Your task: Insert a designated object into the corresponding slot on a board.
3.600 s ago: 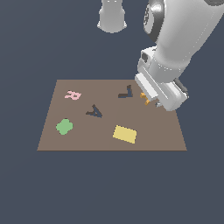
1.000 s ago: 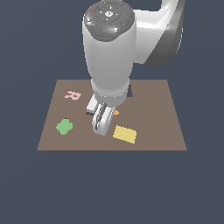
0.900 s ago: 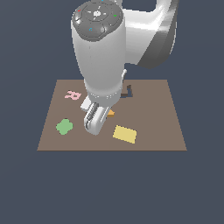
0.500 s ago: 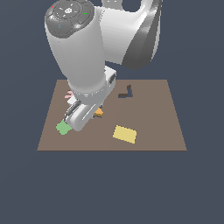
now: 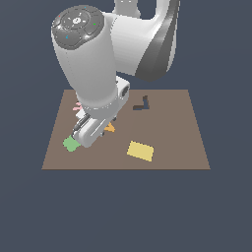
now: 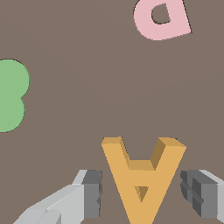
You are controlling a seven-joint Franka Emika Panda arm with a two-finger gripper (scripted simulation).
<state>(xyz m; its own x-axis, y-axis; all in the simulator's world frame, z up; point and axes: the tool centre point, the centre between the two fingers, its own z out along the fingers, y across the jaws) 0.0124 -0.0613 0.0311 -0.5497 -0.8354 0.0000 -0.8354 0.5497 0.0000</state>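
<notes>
Lying flat, orange A, apex toward gripper (fingers apart)

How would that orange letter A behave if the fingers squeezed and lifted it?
The orange A looks like a solid, thick-walled block, so probably stiff. Its flat faces suggest no rolling. The slanted legs between the open fingers might slip or twist slightly.

Brown board lies flat on a plain dark floor. On it: yellow rectangle toward the near edge; green lobed shape near the exterior view's left; pink letter farther back, mostly hidden by the arm; orange A mid-board; dark L-shaped recess near the far edge.
</notes>
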